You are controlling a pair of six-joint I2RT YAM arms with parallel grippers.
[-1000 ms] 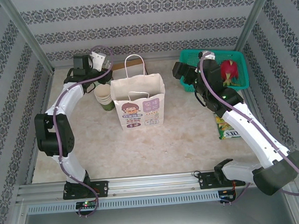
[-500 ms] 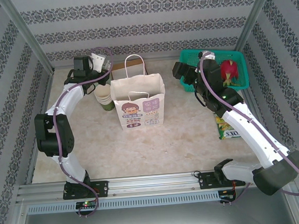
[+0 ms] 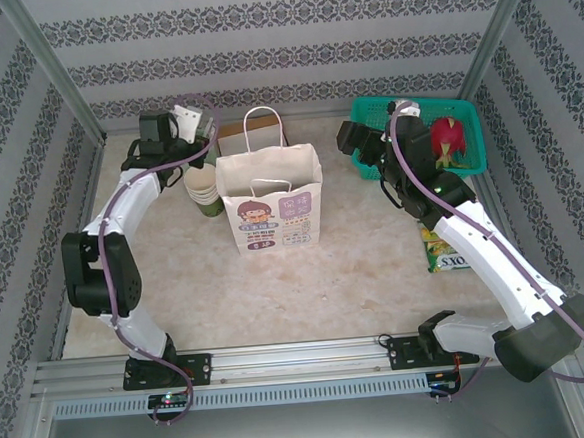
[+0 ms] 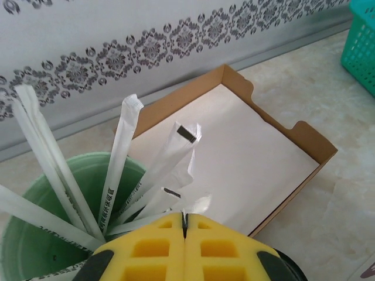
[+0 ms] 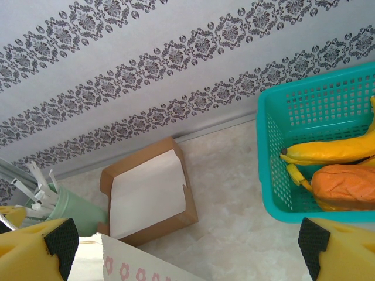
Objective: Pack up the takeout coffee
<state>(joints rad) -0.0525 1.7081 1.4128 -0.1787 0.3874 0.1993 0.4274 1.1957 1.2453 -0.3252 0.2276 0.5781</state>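
Marble tabletop (image 3: 356, 275); left gripper (image 4: 184, 225) closed over straw holder (image 4: 23, 252) (perhaps touching straws (image 4: 120, 158)), right gripper (image 5: 188, 252) wide near basket (image 5: 275, 146).

The pale marbled table (image 3: 356, 275) carries a printed paper bag (image 3: 271, 205) standing mid-table, with a stack of cups (image 3: 203, 193) just beside the bag's left side. A flat cardboard tray (image 4: 234, 146) and a mint-green straw holder (image 4: 35, 246) sit toward the far edge. A teal basket (image 3: 452, 99) is in the far right corner, and a green packet (image 3: 443, 254) lies near the right edge.
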